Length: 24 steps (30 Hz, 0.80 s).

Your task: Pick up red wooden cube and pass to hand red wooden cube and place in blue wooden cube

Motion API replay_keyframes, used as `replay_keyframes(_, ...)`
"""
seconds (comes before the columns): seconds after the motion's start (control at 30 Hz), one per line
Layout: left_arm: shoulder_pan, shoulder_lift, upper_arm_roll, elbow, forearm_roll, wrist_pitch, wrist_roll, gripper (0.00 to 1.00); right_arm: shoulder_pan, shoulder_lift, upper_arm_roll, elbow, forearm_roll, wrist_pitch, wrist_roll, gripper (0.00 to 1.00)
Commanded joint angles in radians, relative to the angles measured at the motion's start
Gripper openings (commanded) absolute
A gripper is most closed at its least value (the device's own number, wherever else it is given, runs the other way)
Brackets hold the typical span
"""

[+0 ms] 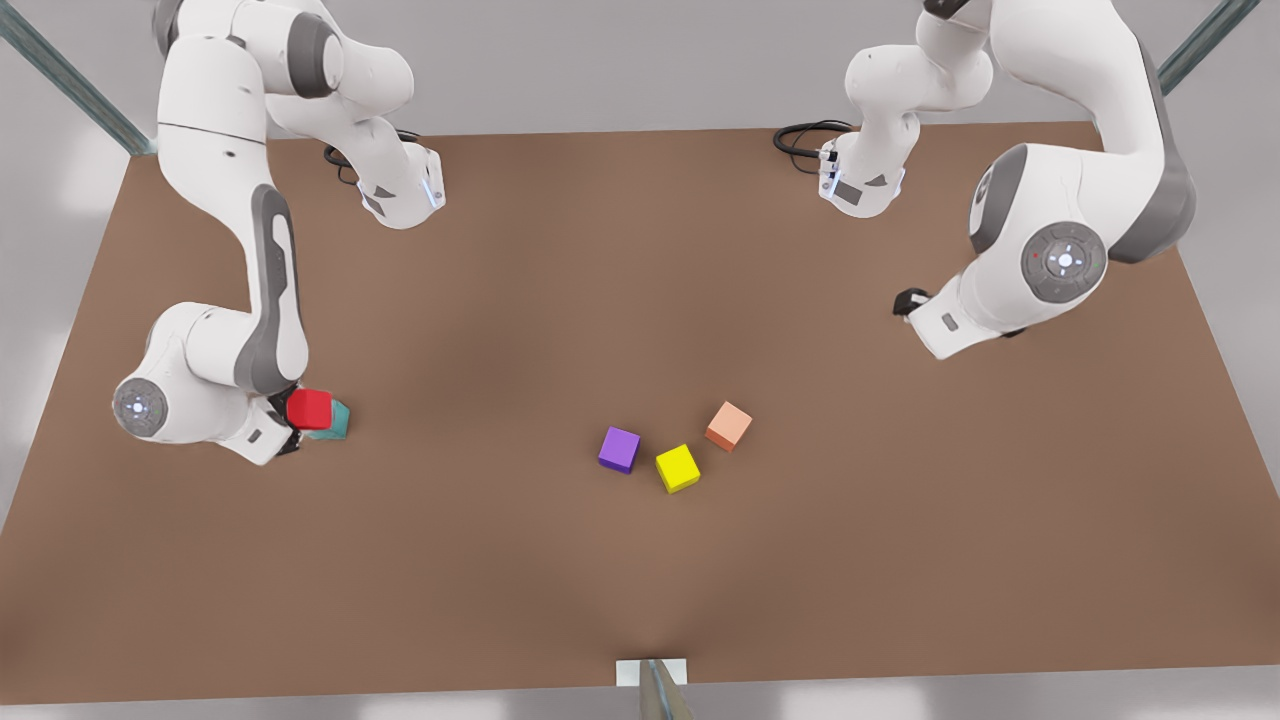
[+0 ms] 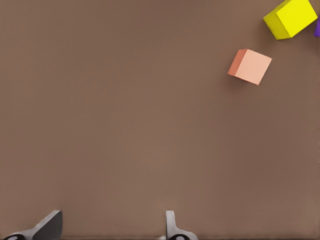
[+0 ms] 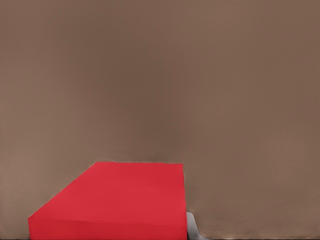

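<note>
So, red cube (image 1: 309,409) sits at the front view's lower left, bright plain red, clamped in the right gripper (image 1: 292,420) just above the teal blue cube (image 1: 333,421). Up close its flat red face (image 3: 115,200) shows beside one finger (image 3: 194,230). Left gripper (image 1: 908,302), mid-right, hangs w/ fingers (image 2: 172,227) apart over bare table (image 1: 640,560).

Brown table (image 1: 640,560), pale grey surroundings
</note>
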Motion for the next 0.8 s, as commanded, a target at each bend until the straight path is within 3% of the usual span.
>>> replay_keyframes(0.0, -0.014, 0.013, -0.001, 0.038, -0.049, -0.029, -0.096, 1.00, -0.004, -0.022, -0.005, -0.042, -0.135, 0.152, 0.447, 0.44)
replay_keyframes(0.23, -0.012, 0.113, 0.004, 0.161, -0.029, 0.017, -0.111, 1.00, -0.008, -0.086, -0.005, -0.272, -0.150, 0.443, 0.447, 0.44)
replay_keyframes(0.77, -0.017, 0.115, 0.002, 0.159, -0.032, 0.015, -0.109, 1.00, -0.004, -0.063, 0.001, -0.377, -0.117, 0.552, 0.467, 0.44)
